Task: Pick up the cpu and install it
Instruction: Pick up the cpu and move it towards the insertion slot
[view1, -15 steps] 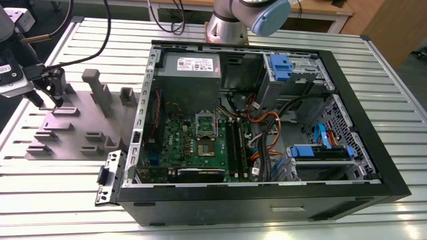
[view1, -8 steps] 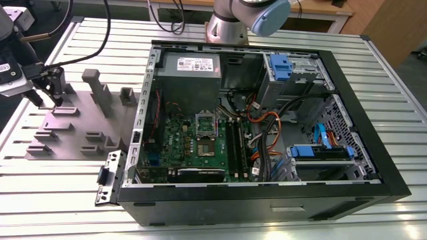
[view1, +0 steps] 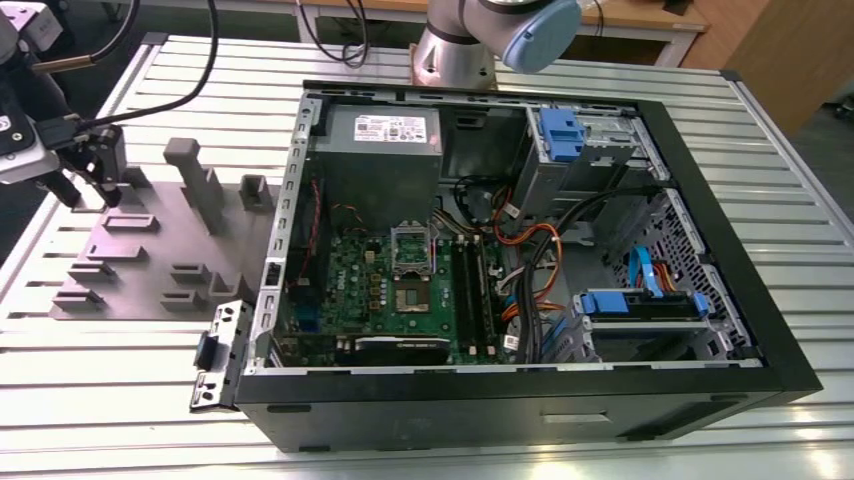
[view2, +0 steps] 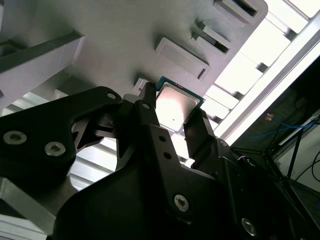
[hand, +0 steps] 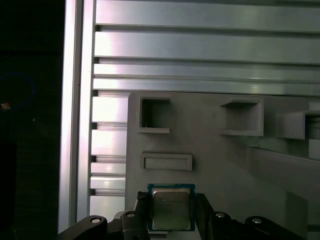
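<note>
The cpu (hand: 171, 209) is a small square chip with a silver top and a thin rim. It sits over the grey fixture plate (hand: 210, 150), and my gripper (hand: 171, 212) is shut on it. In the second wrist view the black fingers (view2: 150, 112) press against two opposite edges of the cpu (view2: 176, 102). I cannot tell whether the chip is touching the plate. In the exterior view my gripper (view1: 87, 195) hangs over the back corner of the fixture plate (view1: 147, 255) at the exterior view's left. The open computer case (view1: 747, 330) shows the motherboard socket (view1: 408, 296) with its metal frame (view1: 412, 243) raised.
Tall grey posts (view1: 198, 185) and low pockets rise from the fixture plate close to my gripper. The case holds a power supply (view1: 378, 150), blue drive brackets (view1: 641, 303) and cable bundles (view1: 534, 260). A slatted aluminium table (view1: 120, 370) carries everything, and the arm's base (view1: 461, 50) stands behind the case.
</note>
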